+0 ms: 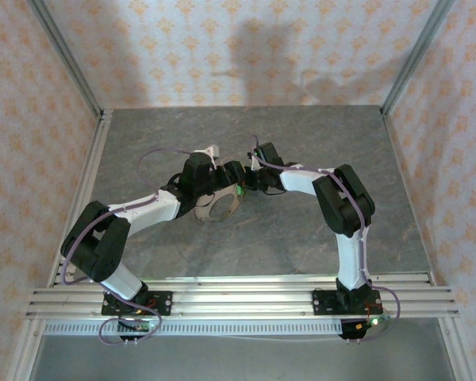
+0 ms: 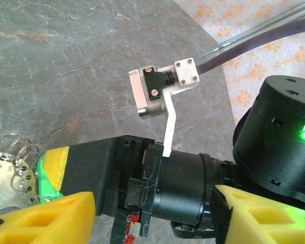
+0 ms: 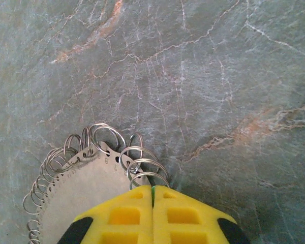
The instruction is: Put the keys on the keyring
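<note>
Many small rings (image 3: 107,138) crowd keyring (image 3: 66,195) rim; right fingers (image 3: 142,216) pinch its edge.

Both arms reach inward from their bases, elbows bent outward, wrists meeting at the far side of the keyring (image 1: 218,208). Right gripper (image 3: 152,195): yellow pads pressed together on the ring's edge. Left gripper (image 2: 157,218): fingers spread wide, beside the ring.

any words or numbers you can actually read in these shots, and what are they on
Stamped digits along the rim of the large flat grey metal keyring, next to its small wire loops: too small and blurred to read.
The same digits in the left wrist view: also unreadable.
No other text, label or brand.
</note>
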`<act>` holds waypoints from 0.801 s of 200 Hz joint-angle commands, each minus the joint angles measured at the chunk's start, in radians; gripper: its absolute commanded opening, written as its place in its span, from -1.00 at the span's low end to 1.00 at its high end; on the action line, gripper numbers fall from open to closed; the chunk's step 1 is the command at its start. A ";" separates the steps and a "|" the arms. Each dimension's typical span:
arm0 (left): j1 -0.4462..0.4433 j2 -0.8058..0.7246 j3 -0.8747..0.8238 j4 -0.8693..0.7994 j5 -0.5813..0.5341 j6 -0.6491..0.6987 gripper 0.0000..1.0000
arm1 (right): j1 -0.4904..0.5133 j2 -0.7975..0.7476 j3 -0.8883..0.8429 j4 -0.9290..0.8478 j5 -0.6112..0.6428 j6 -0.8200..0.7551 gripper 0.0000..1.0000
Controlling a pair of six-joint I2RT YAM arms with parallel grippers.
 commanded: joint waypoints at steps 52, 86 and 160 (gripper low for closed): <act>0.001 -0.032 0.005 -0.058 -0.023 0.000 0.25 | -0.013 -0.127 -0.171 0.034 0.118 0.084 -1.00; -0.008 -0.030 0.018 -0.125 -0.025 -0.008 0.21 | -0.013 -0.188 -0.279 0.084 0.151 0.143 -1.00; -0.078 0.007 0.082 -0.385 -0.072 0.131 -0.13 | -0.012 -0.238 -0.396 0.143 0.185 0.222 -1.00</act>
